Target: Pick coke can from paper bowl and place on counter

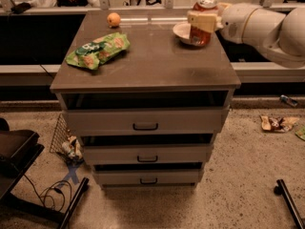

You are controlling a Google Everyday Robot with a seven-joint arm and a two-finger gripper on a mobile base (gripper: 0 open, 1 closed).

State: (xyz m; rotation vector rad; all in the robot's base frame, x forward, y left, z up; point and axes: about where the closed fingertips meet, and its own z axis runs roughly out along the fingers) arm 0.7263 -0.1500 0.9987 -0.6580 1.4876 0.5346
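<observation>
The red coke can (200,36) with a silver top is upright in my gripper (202,21), whose cream fingers are shut around its middle. The can is at the back right of the grey-brown counter (157,63), in front of the right side of the white paper bowl (181,31) and overlapping it. I cannot tell whether the can's base touches the counter or the bowl's rim. My white arm (257,25) reaches in from the right.
An orange fruit (113,19) lies at the back left of the counter. A green snack bag (97,49) lies at the left. Three drawers with black handles (145,126) are below, slightly pulled out. Litter lies on the floor at the right (278,123).
</observation>
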